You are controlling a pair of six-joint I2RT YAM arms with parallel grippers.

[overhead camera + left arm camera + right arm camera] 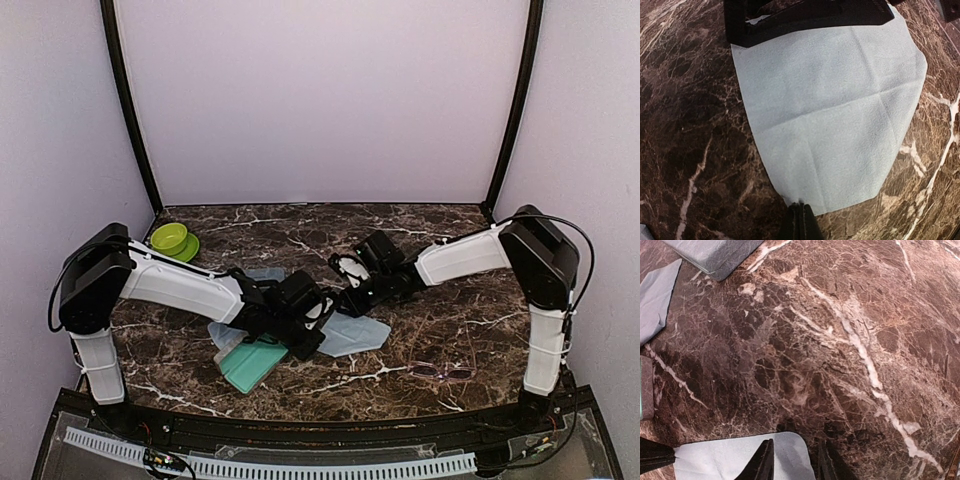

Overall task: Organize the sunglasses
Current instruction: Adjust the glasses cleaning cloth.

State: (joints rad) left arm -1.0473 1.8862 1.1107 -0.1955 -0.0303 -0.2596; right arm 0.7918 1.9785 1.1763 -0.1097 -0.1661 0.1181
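The pink sunglasses [440, 372] lie on the worktop [470, 310] by the right arm's base, well apart from where both arms reach. They look light, thin and easy to break, so I'd grab the frame's middle, not the lenses. The left end effector [800, 220] is pinched shut on the blue cloth [830, 110]. The right end effector [792, 462] is partly open and holds nothing.

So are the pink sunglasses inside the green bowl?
No, the pink sunglasses lie on the table near its front right edge, far from the green bowl.
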